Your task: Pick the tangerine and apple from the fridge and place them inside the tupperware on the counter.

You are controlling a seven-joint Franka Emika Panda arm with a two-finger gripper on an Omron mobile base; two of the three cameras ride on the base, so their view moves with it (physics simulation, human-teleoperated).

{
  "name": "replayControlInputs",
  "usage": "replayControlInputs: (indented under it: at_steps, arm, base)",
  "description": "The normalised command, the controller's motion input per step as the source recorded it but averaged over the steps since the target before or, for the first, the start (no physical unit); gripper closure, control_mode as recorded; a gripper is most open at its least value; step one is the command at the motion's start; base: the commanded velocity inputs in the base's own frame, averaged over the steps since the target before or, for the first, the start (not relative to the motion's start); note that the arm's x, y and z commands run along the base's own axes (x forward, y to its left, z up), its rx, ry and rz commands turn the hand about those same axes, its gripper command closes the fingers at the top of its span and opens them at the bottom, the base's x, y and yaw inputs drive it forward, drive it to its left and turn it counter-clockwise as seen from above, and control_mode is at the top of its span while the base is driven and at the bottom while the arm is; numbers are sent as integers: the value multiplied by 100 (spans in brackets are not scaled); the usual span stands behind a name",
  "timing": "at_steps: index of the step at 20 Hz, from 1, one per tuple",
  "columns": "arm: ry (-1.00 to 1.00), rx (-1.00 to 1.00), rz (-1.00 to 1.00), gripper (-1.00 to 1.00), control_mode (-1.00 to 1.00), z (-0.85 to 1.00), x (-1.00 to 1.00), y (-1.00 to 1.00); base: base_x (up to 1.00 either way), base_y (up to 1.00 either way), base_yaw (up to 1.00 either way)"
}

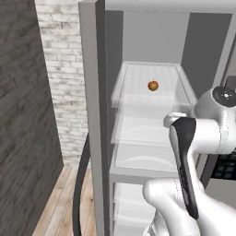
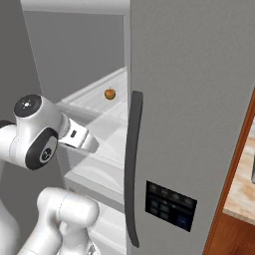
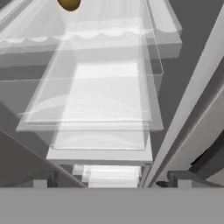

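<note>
Hovering: apple [image 3: 69, 4] beyond fingers [image 3: 40, 183]

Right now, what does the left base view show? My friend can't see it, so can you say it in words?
A small red-and-yellow apple sits alone on a white see-through upper shelf inside the open grey fridge. The robot's white arm rises at the lower right, in front of the shelves. A brick wall and wood floor lie to the left.

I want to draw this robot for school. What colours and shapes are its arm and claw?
The arm is glossy white, built from rounded, tube-like segments. Its joints are white, with a black band at the elbow and a round grey cap with tiny white dots. The claw ends in two small light grey fingertips.
</note>
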Motion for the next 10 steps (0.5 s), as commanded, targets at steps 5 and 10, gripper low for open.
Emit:
replayControlInputs:
  at_steps: [5,10]
  arm:
    - [0,-22,-1,-100,-100,50,67,0]
    - [2,-2,-7,-100,-100,17,81,5]
  base:
    - [0,0,0]
    - [0,0,0]
